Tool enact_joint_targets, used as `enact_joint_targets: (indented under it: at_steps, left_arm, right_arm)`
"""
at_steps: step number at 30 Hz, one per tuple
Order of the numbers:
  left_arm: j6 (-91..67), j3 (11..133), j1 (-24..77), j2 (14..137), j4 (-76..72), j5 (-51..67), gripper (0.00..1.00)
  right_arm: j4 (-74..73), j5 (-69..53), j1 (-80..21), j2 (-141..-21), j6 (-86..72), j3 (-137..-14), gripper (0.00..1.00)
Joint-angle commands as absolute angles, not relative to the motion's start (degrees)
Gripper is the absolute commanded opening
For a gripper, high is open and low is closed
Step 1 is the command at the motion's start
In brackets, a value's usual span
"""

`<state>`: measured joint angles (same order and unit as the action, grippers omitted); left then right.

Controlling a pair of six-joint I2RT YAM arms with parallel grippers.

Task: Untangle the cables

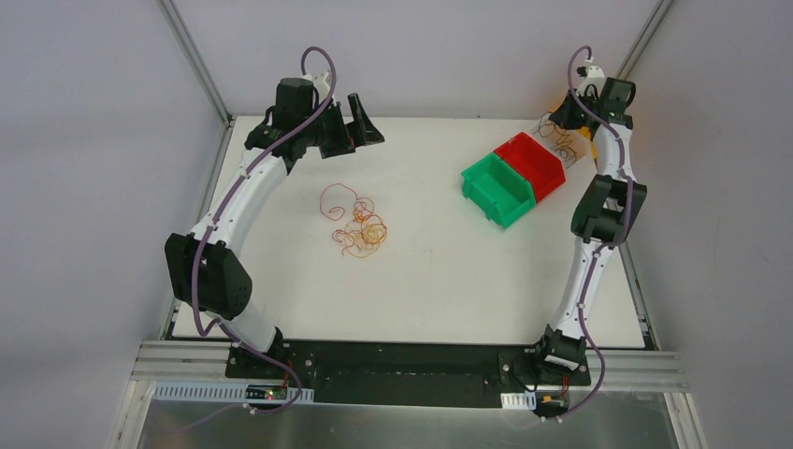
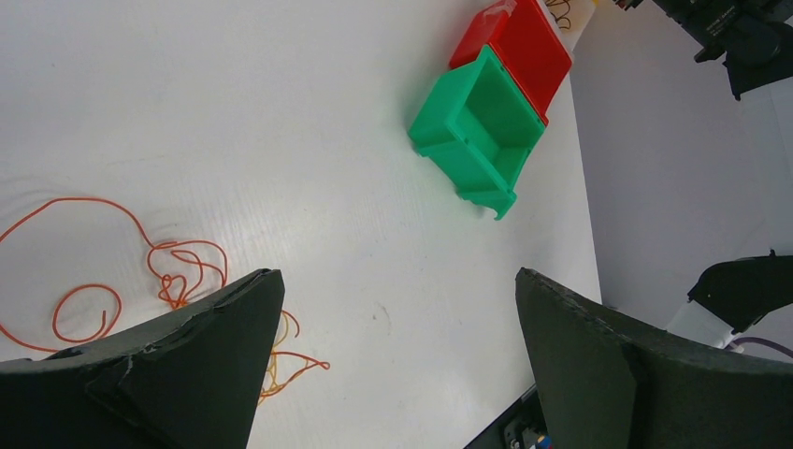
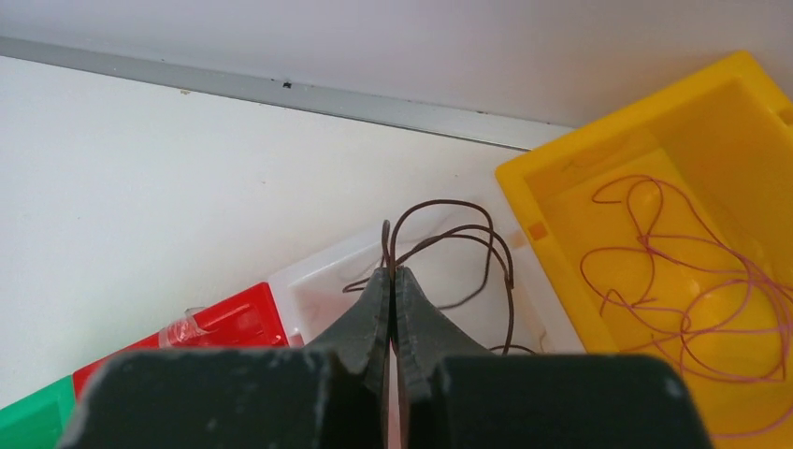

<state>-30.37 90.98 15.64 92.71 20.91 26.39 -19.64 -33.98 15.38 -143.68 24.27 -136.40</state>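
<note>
Pinching a dark brown wire (image 3: 439, 201) between its tips, the right gripper (image 3: 391, 273) sits with both fingers pressed together at the centre of the right wrist view. The wire's loops rise above a clear bin (image 3: 327, 271). Just to the right of that bin stands a yellow bin (image 3: 580, 168), and a thin reddish wire (image 3: 628, 177) lies coiled inside it.

In the top view, the tangle of thin curly wires (image 1: 358, 227), red, orange and yellow, lies on the white table (image 1: 439, 290) left of centre, well apart from the bins. A green bin (image 1: 486, 201) and a red bin (image 1: 538, 159) stand touching each other at the upper right of the table.

The left gripper (image 1: 360, 122) hangs above the table's upper left, its fingers spread wide with nothing between them. In the left wrist view the orange strands (image 2: 93, 201) of the tangle run along the lower left, partly hidden behind the left finger (image 2: 206, 365).
</note>
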Motion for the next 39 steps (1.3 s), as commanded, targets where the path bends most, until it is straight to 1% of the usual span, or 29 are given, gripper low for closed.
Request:
enact_joint_targets:
  at_steps: [1,9,12,13,14,16,21,22,25,27,30,34,36,37,39]
  left_arm:
    - [-28.78,92.37,14.88,93.17,21.59,25.75,0.99]
    - [-28.74,91.33,14.68,92.84,22.11,26.08,0.99]
    - [-28.47,91.59,14.62,93.17,22.55,26.45,0.99]
    - [-28.14,92.02,14.59,93.42,23.03,26.74,0.99]
    - [-27.82,92.43,14.60,93.64,23.48,26.88,0.99]
    - [-27.25,93.16,14.59,93.86,24.19,26.76,0.99]
    - [-26.07,93.69,14.51,93.87,25.19,25.70,0.99]
    - [-25.85,93.69,14.36,93.79,25.22,25.73,0.99]
    - [-24.94,93.86,13.75,93.87,25.39,25.01,0.99]
    - [-24.88,93.87,12.74,94.10,25.57,24.87,0.99]
    - [-26.00,93.56,8.91,95.09,26.28,27.53,0.99]
    - [-22.19,89.93,3.41,95.08,26.69,36.23,0.99]
    - [-21.42,86.70,1.70,94.40,26.94,38.57,0.99]
    - [-21.32,84.44,1.07,94.22,27.04,40.09,0.99]
    - [-20.64,81.11,0.40,94.30,27.66,43.49,0.99]
  right_arm:
    - [-14.51,-35.17,14.72,-144.62,22.61,-138.28,0.00]
    - [-17.86,-33.89,16.67,-140.92,23.92,-130.23,0.00]
    - [-20.30,-30.59,16.68,-139.72,24.46,-128.22,0.00]
    - [-20.86,-30.60,16.73,-139.31,24.67,-128.10,0.03]
    - [-21.05,-30.83,16.76,-138.81,24.62,-127.93,0.13]
    - [-20.50,-31.55,16.72,-137.68,23.43,-128.05,0.25]
    - [-15.82,-31.43,16.66,-133.43,18.32,-128.35,0.43]
    - [-14.60,-31.24,16.65,-132.43,17.32,-128.49,0.51]
    - [-13.40,-31.71,16.66,-130.08,15.01,-130.32,0.67]
    - [-13.62,-31.90,16.69,-128.34,13.80,-131.75,0.75]
    - [-16.54,-34.06,16.51,-124.99,14.27,-132.21,0.81]
    - [-29.75,-35.79,13.51,-118.81,19.87,-131.54,0.83]
    - [-37.09,-37.08,10.49,-115.16,19.94,-128.10,0.83]
    - [-40.47,-38.07,8.68,-113.33,20.13,-125.50,0.84]
    - [-45.58,-38.87,3.26,-110.02,19.96,-119.32,0.85]
